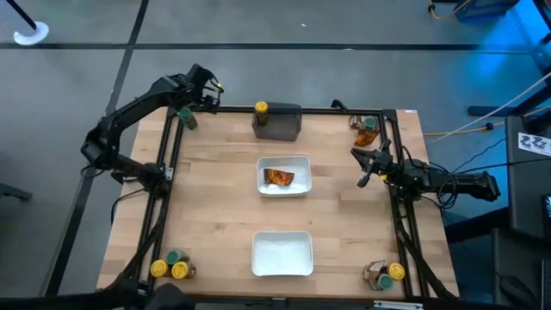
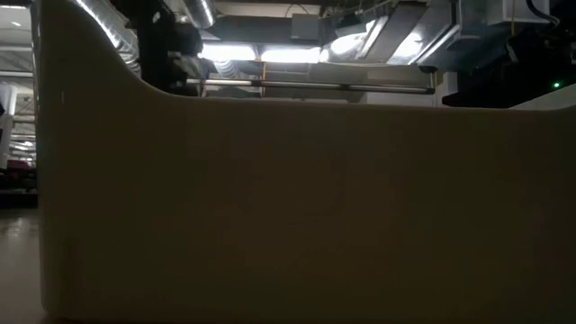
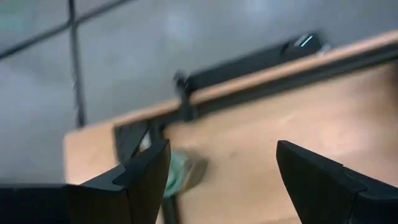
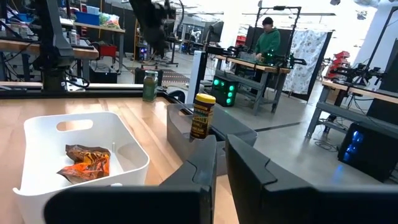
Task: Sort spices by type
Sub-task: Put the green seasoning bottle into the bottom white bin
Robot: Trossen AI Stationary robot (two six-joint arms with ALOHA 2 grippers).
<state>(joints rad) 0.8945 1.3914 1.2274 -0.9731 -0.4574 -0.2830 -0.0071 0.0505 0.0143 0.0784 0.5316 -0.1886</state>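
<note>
My left gripper (image 1: 207,89) (image 3: 221,155) is open and hovers over the table's far left corner. A green-lidded jar (image 1: 185,118) (image 3: 178,174) stands on the table just below it, beside one finger, untouched. My right gripper (image 1: 365,168) (image 4: 220,155) is shut and empty at the right edge, pointing toward the middle tray. A yellow-lidded jar (image 1: 261,109) (image 4: 202,116) stands in the dark grey bin (image 1: 280,125). An orange-brown sachet (image 1: 278,177) (image 4: 84,163) lies in the middle white tray (image 1: 303,164).
A second white tray (image 1: 282,253) sits near the front edge; its wall (image 2: 288,207) fills the low view. Jars and a sachet (image 1: 367,131) cluster at the far right corner. There are more jars (image 1: 170,267) at the near left, and jars, one of them yellow-lidded, at the near right. A person (image 4: 268,38) stands in the room beyond the table.
</note>
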